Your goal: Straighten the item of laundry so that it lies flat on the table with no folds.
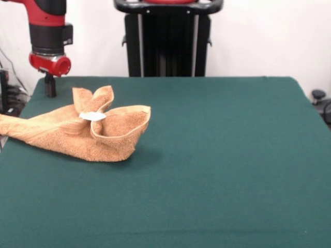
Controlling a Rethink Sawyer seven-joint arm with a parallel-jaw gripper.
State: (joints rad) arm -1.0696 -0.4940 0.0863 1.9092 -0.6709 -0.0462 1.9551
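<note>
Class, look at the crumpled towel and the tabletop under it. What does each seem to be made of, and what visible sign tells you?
The towel: orange-tan terry cloth, probably cotton, judging by its nubbly matte pile and soft folds. The table: top covered in dark green felt-like fabric, flat and without shine; what lies beneath is hidden.

We can read no text, brand or number anywhere; the small white tag (93, 116) on the towel (77, 132) shows no legible print.

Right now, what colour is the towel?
Orange-tan, with a small white tag; the towel shows best in the front view.
</note>
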